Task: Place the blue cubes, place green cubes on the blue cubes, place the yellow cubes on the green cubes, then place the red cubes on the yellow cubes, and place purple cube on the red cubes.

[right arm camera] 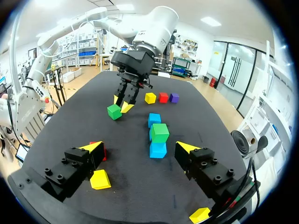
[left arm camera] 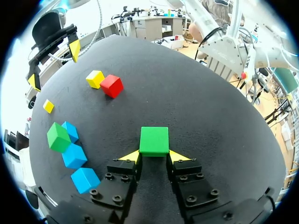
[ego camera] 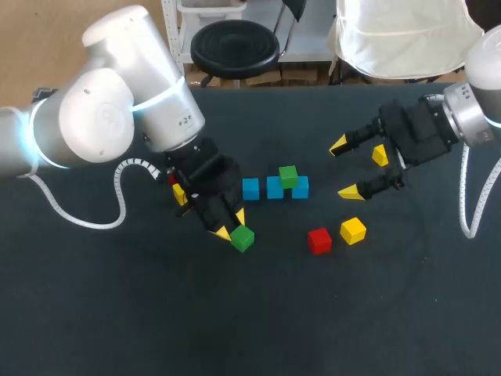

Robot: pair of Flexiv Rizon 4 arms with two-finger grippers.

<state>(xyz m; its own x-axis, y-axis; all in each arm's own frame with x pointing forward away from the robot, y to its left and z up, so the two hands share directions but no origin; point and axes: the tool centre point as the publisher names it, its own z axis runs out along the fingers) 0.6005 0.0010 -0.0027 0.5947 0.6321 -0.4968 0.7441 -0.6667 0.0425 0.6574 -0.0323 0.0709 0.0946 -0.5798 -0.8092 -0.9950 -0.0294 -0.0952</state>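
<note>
A row of three blue cubes point(ego camera: 274, 188) lies mid-table, and a green cube point(ego camera: 288, 176) sits on top of them. In the left wrist view a second green cube point(left arm camera: 154, 141) rests on the mat between the yellow tips of my left gripper point(left arm camera: 155, 156); both tips press its sides. The head view shows that gripper point(ego camera: 228, 225) left of the blue row with the cube point(ego camera: 242, 238) at its tips. My right gripper point(ego camera: 344, 168) hangs wide open to the right of the row, holding nothing. A red cube point(ego camera: 318, 240) and a yellow cube point(ego camera: 353, 230) lie in front.
A small yellow cube point(ego camera: 380, 154) lies by the right gripper. In the right wrist view a yellow cube point(right arm camera: 150, 97), a red cube point(right arm camera: 163, 97) and a purple cube point(right arm camera: 174, 97) sit in a line beyond the left gripper. The black mat point(ego camera: 141, 313) covers the table.
</note>
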